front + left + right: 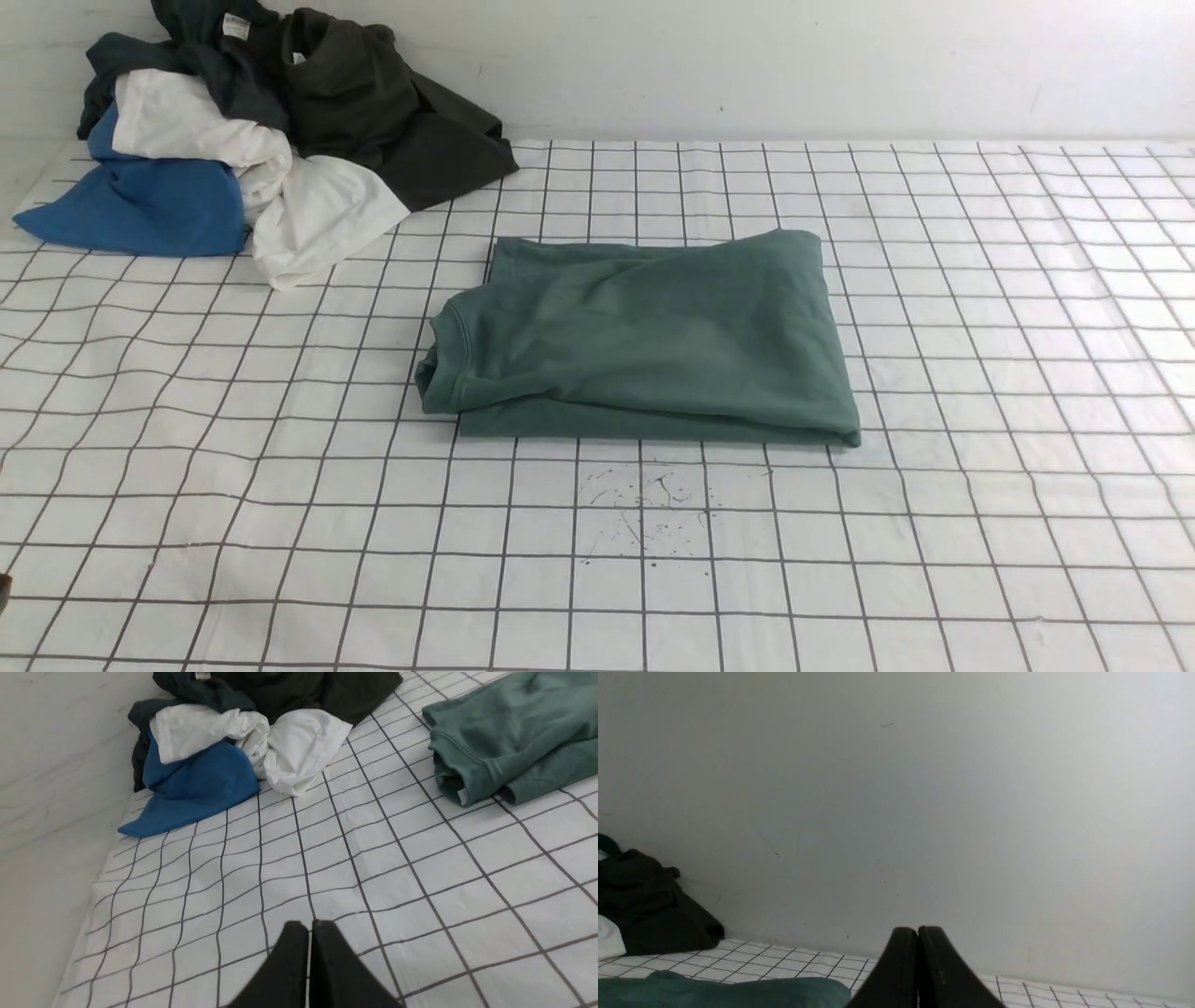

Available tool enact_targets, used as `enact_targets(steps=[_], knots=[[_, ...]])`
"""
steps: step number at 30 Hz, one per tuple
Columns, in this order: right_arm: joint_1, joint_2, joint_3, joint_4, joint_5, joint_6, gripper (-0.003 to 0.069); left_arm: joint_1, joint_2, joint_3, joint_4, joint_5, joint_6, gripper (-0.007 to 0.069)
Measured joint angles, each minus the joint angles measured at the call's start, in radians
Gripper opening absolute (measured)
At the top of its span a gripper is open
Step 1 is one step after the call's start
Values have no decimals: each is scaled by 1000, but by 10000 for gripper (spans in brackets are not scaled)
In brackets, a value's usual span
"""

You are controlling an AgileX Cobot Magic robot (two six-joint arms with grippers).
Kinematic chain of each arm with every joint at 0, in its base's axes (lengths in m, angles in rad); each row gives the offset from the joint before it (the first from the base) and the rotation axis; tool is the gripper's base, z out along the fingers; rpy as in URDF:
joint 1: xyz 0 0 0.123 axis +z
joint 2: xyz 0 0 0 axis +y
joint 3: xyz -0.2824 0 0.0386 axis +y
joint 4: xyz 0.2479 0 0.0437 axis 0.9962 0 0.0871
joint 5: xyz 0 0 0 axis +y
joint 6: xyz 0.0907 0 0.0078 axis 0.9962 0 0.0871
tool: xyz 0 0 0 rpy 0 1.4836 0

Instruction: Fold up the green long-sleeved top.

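Note:
The green long-sleeved top (644, 341) lies folded into a compact rectangle in the middle of the checked cloth, its ribbed neck at the left end. The logo print is hidden. It also shows in the left wrist view (509, 737) and at the edge of the right wrist view (714, 993). My left gripper (309, 926) is shut and empty above bare cloth, well apart from the top. My right gripper (918, 931) is shut and empty, raised and facing the back wall. Neither arm shows in the front view.
A heap of clothes sits at the far left: a dark olive garment (392, 121), a dark teal-navy garment (215, 47), a white one (280, 196) and a blue one (149, 205). The white wall (747, 65) bounds the back. Ink specks (653, 509) mark the cloth (1008, 373).

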State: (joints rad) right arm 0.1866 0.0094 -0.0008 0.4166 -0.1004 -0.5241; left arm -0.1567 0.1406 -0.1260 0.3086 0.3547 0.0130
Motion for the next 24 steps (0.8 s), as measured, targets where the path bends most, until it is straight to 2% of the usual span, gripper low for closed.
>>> enact_targets(steps=[6, 13, 18, 20, 24], knots=[[0, 72, 18, 34, 106, -7, -6, 0, 0, 0, -1, 9, -1, -8], [-13, 45, 28, 34, 193, -22, -6, 0, 0, 0, -1, 9, -1, -8], [-78, -14, 28, -39, 311, -7, -6, 0, 0, 0, 0, 9, -1, -8], [-129, -20, 28, -83, 344, 52, -6, 0, 0, 0, 0, 9, -1, -8], [-245, -19, 28, -228, 375, 312, -6, 0, 0, 0, 2, 9, -1, -8]])
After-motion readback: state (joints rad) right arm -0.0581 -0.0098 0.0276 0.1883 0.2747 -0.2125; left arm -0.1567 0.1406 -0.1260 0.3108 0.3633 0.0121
